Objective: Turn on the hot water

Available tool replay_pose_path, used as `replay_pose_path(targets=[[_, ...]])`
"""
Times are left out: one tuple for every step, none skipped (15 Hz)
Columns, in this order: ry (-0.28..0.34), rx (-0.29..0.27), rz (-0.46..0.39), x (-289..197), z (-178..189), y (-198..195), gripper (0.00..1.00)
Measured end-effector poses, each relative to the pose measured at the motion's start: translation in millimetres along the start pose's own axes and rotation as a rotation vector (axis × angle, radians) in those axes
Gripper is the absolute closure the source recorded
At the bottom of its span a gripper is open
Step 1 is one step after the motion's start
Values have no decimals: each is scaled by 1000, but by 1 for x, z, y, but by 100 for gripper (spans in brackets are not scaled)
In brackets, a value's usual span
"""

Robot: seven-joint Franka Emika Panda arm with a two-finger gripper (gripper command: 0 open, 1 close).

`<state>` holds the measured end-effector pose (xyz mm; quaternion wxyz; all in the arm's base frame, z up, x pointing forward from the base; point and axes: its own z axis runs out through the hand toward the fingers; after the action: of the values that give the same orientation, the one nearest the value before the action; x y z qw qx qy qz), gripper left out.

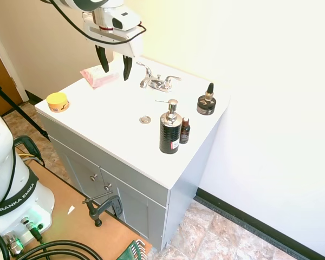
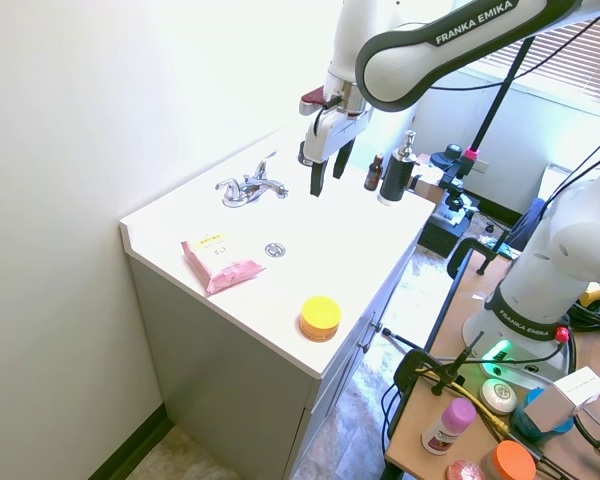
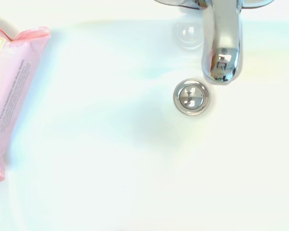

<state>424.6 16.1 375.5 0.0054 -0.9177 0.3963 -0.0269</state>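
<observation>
A chrome faucet with two lever handles stands at the back of the white sink top; it also shows as faucet. My gripper hangs open in the air above the sink, in front of the faucet and not touching it; from the other side it is gripper. In the wrist view the faucet spout points down toward the round chrome drain. No water runs from the spout.
A pink wipes pack lies left of the faucet, and a yellow jar sits near the counter's left corner. A black soap pump bottle, a small dark bottle and a round black container stand to the right.
</observation>
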Motion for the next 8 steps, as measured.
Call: replay_pose_path(targets=[[-1,-1,3,0,1,0,0],[1,0,5,0,0,-1,0],[12,6,9,1,-2,-6,0],[31,12,25,4,-5,-17,0],[62,22,56,7,-8,-33,0],[113,47,75,11,-9,-53,0],[169,76,84,15,-4,-72,0],[219,97,85,19,5,-88,0]])
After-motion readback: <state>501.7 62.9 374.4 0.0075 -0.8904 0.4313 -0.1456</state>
